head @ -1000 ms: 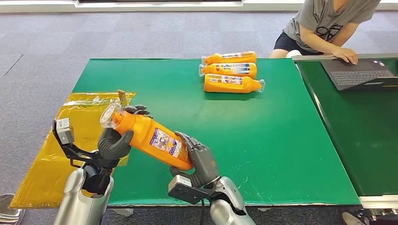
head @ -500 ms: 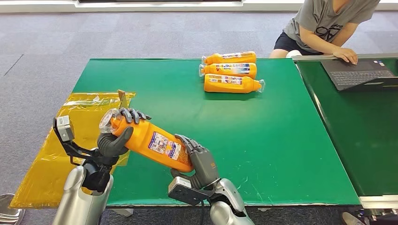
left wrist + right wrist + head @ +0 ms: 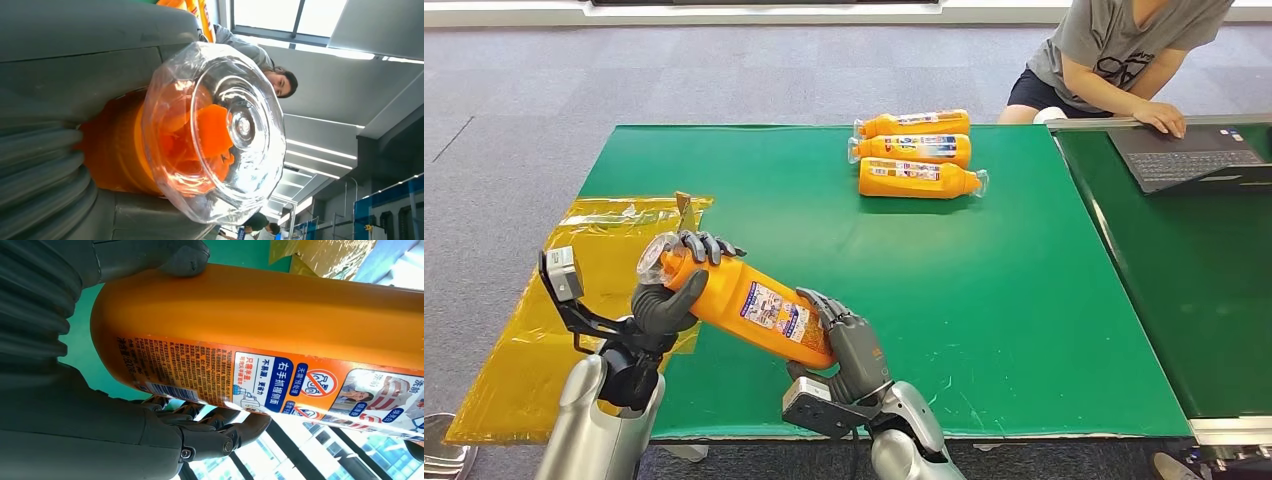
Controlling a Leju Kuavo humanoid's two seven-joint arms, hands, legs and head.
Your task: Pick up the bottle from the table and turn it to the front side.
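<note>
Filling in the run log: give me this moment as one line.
orange bottle: lifted off green table, tilted, label up | left hand: grips cap end | right hand: grips base | three bottles lying at far edge

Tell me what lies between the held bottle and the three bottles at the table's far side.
Only bare green table separates the held bottle from the three bottles, in the head view.

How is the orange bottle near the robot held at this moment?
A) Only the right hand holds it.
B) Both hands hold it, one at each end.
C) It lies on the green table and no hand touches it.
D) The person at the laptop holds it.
B: the left hand grips the cap end of the orange bottle and the right hand holds its base, above the green table.
</note>
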